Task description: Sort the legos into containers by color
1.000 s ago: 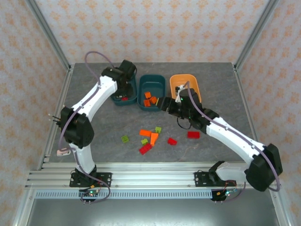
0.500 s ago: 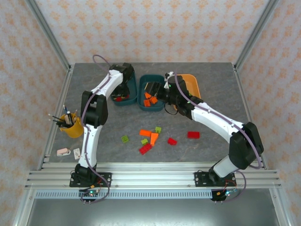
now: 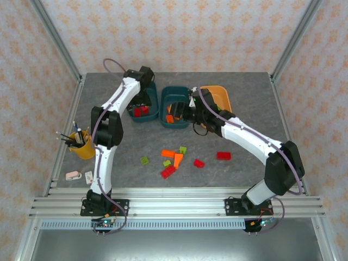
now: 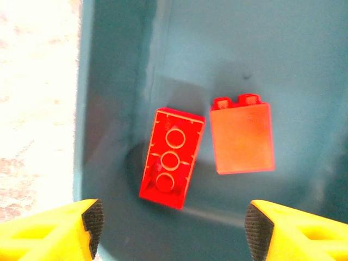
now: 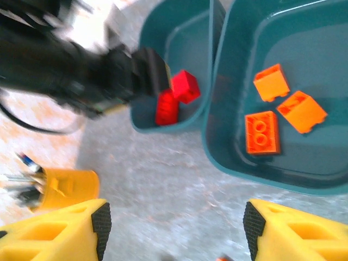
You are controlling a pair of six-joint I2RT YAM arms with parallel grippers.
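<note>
1. The left gripper (image 4: pixel 174 220) hangs over the left teal tub (image 4: pixel 109 81), yellow fingers spread wide and nothing between them.
2. Straight below it, on the tub floor, lie two red bricks (image 4: pixel 172 157): one hollow side up under the gap, the other on its side, just beyond the gripper's right finger.
3. So reds go in this tub, and I'd call the left arm's drop-off done.
4. The right gripper (image 5: pixel 176 225) is out by the middle teal tub (image 5: pixel 228 81), jaws apart too, and nothing bridges them. There's a speck of orange at the bottom edge that I can't make out.
5. Three orange bricks (image 5: pixel 262 132) sit in that tub, ahead of it and off to its right.
6. The orange tub (image 3: pixel 220 95) lies further out on its right. I'd guess it's meant for greens.
7. Plenty left: the loose bricks (image 3: pixel 178 160), red, orange and green, lie on the table (image 3: pixel 244 109) well back from both grippers, toward the bases.
8. Next, the left arm must lift clear of its tub's rim, swing back to the cluster, and come down on a single brick.
9. The red brick (image 3: pixel 223 155) lying apart on the right looks easiest. The middle ones nearly touch, so a pick there needs care.
</note>
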